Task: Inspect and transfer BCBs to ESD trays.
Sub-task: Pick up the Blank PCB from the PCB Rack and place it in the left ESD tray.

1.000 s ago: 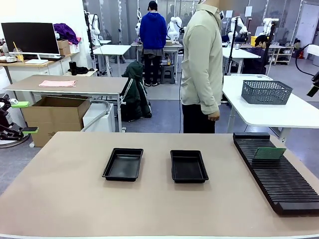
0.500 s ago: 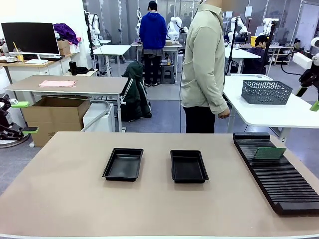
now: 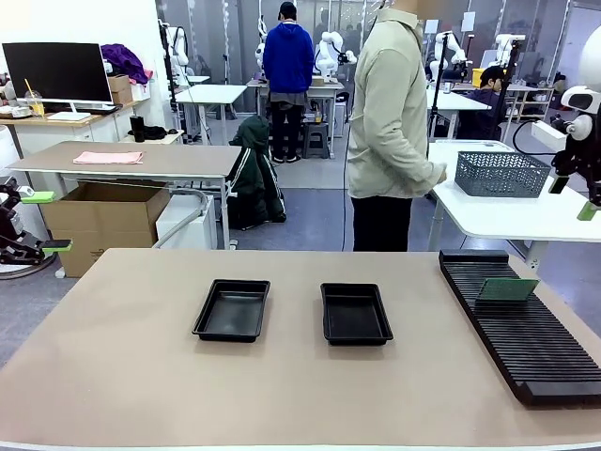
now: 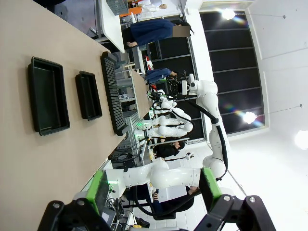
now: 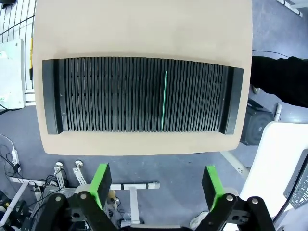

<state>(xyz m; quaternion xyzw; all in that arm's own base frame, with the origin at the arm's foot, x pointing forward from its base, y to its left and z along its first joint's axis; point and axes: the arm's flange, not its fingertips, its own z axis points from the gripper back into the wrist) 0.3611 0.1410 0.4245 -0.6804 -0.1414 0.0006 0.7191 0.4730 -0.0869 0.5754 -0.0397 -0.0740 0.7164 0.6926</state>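
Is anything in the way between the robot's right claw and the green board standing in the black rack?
Nothing visible is. The open right gripper hangs above the long black ribbed rack, and the thin pale green board stands alone in its slot, with empty slots on both sides.

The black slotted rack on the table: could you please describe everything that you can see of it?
The rack is long, black and matt, plastic by its look, ribbed with many parallel slots. It lies flat on the beige table, at the robot's right. One thin green board stands on edge in a slot; the other slots are empty.
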